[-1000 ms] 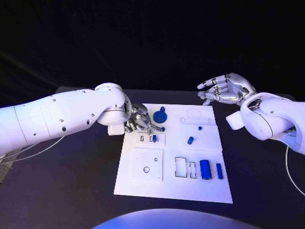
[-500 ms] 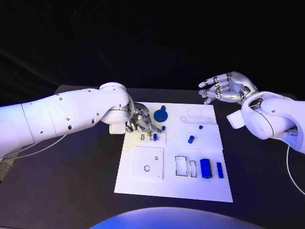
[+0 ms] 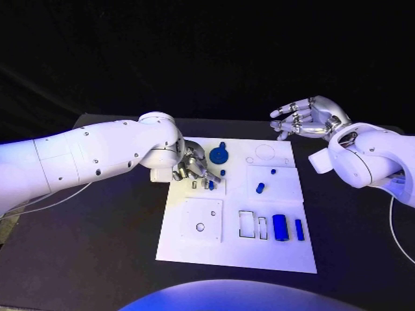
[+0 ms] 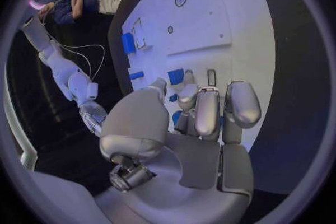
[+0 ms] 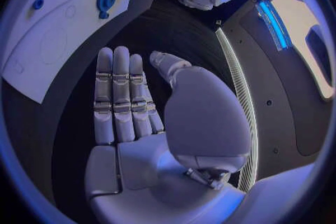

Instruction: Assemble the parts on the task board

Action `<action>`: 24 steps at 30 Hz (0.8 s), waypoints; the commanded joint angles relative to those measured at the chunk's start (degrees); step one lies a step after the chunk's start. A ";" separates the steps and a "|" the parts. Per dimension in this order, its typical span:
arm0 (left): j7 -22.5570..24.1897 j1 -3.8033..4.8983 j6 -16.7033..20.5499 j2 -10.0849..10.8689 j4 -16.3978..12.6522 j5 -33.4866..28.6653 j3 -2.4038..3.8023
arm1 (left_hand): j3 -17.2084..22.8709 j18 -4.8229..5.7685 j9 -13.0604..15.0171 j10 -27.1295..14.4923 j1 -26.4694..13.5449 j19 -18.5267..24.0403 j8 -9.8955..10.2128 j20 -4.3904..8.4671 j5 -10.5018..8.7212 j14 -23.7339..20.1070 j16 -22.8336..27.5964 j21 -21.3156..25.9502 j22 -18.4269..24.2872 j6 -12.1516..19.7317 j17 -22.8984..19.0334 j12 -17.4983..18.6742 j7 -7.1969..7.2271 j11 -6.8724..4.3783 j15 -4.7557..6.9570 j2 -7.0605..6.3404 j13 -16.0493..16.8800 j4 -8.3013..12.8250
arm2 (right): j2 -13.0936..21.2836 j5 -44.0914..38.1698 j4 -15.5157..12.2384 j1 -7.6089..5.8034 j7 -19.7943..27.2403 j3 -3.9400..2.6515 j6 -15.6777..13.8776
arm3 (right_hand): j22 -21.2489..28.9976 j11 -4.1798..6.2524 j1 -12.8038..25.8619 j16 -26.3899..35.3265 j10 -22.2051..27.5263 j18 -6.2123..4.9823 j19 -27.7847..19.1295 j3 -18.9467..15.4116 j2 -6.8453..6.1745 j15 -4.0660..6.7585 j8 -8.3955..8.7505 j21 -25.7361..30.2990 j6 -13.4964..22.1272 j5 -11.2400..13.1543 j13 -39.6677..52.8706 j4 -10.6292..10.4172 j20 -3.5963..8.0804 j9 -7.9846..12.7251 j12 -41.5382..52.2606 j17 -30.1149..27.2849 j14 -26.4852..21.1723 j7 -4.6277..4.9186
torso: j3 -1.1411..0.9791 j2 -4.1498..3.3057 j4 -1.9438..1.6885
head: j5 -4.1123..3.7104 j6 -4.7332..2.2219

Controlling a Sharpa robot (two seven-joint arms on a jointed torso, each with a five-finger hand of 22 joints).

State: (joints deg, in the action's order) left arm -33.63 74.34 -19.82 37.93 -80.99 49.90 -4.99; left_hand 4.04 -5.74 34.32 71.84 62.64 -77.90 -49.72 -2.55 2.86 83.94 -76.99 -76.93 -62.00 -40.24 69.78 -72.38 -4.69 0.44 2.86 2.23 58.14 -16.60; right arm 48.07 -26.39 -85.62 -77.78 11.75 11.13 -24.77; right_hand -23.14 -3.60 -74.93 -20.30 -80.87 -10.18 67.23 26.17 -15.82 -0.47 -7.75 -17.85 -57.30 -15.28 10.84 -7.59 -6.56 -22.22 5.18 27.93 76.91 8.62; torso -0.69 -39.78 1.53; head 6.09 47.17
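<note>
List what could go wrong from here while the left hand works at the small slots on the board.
1. The left hand has its fingers bunched over a small blue part at the slots; a tilted part may jam or slip out.
2. The blue disc and small blue peg lie close beside those fingers and may get knocked.
3. The task board may shift if the hand presses sideways.
</note>
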 commanded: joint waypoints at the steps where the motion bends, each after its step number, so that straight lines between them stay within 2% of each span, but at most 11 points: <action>1: 0.05 0.03 -1.21 -0.22 -0.11 -0.86 -0.01 | -0.32 0.30 0.11 -0.57 0.90 0.45 -0.43 0.07 -0.06 0.91 0.01 0.29 0.11 0.45 -0.04 0.26 -0.06 0.03 0.42 0.06 -0.14 -0.07 | -0.15 -0.23 0.01 0.00 -0.28 -0.02 0.57 | 0.09 -0.15 0.56 0.01 0.40 -0.16 -0.14 -0.11 0.03 -0.01 0.04 0.34 0.41 0.08 0.06 -0.13 -0.21 -0.09 -0.23 0.06 -0.33 -0.06 | -0.05 0.04 -0.01 | -0.01 0.08; 10: 0.07 0.02 -1.15 -0.34 -0.02 -1.26 -0.04 | -0.18 0.28 0.46 -0.72 3.02 0.55 -0.71 0.02 -0.06 0.92 0.05 0.35 0.16 0.81 -0.05 0.28 -0.10 0.05 0.40 0.82 -0.36 -0.02 | -0.28 -0.21 0.11 0.01 -0.43 -0.02 0.79 | 0.16 -0.20 0.68 0.01 0.42 -0.16 -0.19 -0.13 0.09 -0.05 0.05 0.42 0.46 0.09 0.12 -0.22 -0.25 -0.10 -0.26 0.20 -0.42 -0.02 | -0.03 0.03 0.02 | 0.04 0.09; 24: 0.22 -0.01 -0.89 -0.92 0.70 -1.79 -0.11 | 0.00 0.27 0.52 -1.15 3.55 0.57 -0.71 0.01 -0.06 0.92 0.05 0.36 0.17 0.93 -0.05 0.65 -0.13 0.07 0.39 1.23 -1.06 -0.05 | -0.34 -0.18 0.01 0.01 -0.61 -0.02 1.27 | 0.21 -0.21 0.77 0.01 0.42 -0.16 -0.22 -0.14 0.13 -0.07 0.05 0.47 0.48 0.10 0.17 -0.29 -0.28 -0.10 -0.28 0.30 -0.48 -0.01 | -0.04 0.03 -0.01 | -0.11 0.25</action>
State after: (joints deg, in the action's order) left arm -33.64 74.32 -20.00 37.19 -80.27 48.85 -5.11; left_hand 4.04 -5.74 34.77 71.04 65.67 -77.90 -50.19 -2.55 2.86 83.94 -76.99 -76.93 -61.92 -39.62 69.78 -72.06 -4.89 0.42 2.86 3.38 57.13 -16.60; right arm 47.80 -26.38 -85.53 -77.77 11.21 11.13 -24.58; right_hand -23.01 -3.81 -74.70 -20.29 -80.66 -10.18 67.22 26.18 -15.58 -0.40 -7.74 -17.62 -57.27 -15.28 10.93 -7.59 -6.56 -22.26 5.18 28.18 76.85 8.64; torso -0.71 -39.75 1.53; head 6.02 47.34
